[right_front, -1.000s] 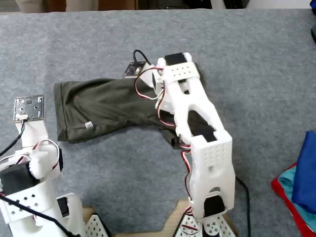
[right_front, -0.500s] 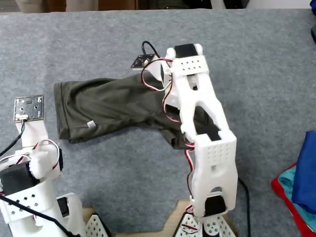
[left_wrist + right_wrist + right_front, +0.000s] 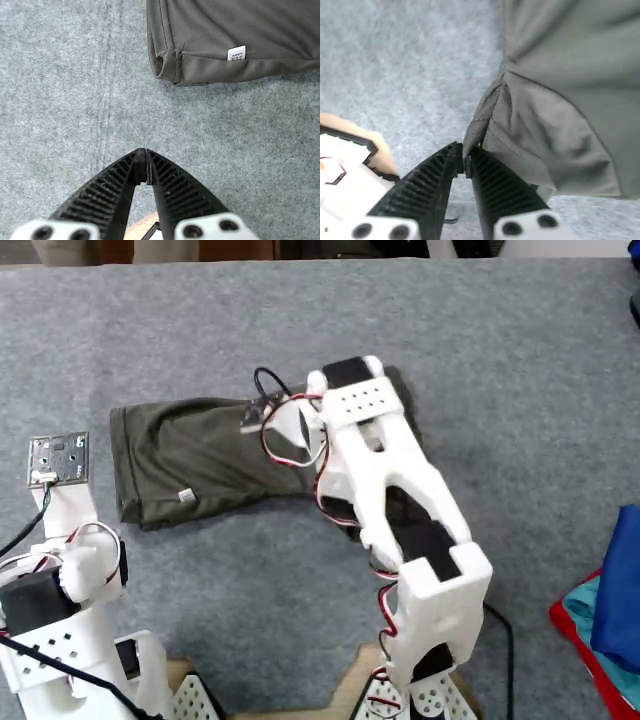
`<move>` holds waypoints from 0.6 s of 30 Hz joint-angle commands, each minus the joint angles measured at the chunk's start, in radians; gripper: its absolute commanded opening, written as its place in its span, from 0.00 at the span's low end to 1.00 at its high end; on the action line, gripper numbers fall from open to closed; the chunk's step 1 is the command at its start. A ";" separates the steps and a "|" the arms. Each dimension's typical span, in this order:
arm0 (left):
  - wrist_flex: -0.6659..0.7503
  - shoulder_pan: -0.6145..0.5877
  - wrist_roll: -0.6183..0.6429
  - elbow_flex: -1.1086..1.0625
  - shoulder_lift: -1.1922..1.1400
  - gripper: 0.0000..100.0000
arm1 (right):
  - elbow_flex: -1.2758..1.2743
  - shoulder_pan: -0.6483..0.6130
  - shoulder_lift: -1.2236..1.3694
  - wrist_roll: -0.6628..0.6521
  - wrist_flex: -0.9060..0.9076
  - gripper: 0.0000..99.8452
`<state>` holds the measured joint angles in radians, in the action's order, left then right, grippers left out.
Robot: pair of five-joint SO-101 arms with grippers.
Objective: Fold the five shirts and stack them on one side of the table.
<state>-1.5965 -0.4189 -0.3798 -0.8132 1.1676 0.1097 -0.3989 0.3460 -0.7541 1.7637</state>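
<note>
An olive-green shirt (image 3: pixel 200 450) lies partly folded on the grey table (image 3: pixel 500 360), left of centre. My right arm (image 3: pixel 375 470) stretches over the shirt's right part and covers it. In the right wrist view my right gripper (image 3: pixel 465 154) is shut on a bunched edge of the shirt (image 3: pixel 560 100), with a fold of cloth rising from between its fingertips. My left gripper (image 3: pixel 145 159) is shut on nothing, low over bare table just short of the shirt's hemmed corner (image 3: pixel 167 65) and its white tag (image 3: pixel 236 52). The left arm (image 3: pixel 60 570) stands at the table's front left.
A pile of blue, teal and red cloth (image 3: pixel 610 605) lies at the right edge of the table. The wooden base (image 3: pixel 340 702) of the arms sits at the front edge. Grey table stretches open behind and to the right of the shirt.
The right arm's wrist swung right and away, then came back left and nearer over the shirt, still holding cloth. The left arm has not moved.
</note>
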 commanded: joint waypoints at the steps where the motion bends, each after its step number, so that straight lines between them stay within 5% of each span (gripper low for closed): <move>1: 0.008 -0.009 -0.008 0.006 0.010 0.02 | -0.019 -0.007 -0.074 0.003 0.003 0.03; 8: 0.008 -0.009 -0.008 0.006 0.010 0.02 | -0.019 -0.007 -0.076 -0.044 0.011 0.21; 18: 0.008 -0.009 -0.008 -0.003 0.010 0.02 | -0.038 0.068 -0.159 -0.173 0.021 0.22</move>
<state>-1.5965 -0.4189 -0.3798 -0.8178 1.1676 0.0806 -0.3698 0.3015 -0.8892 1.7637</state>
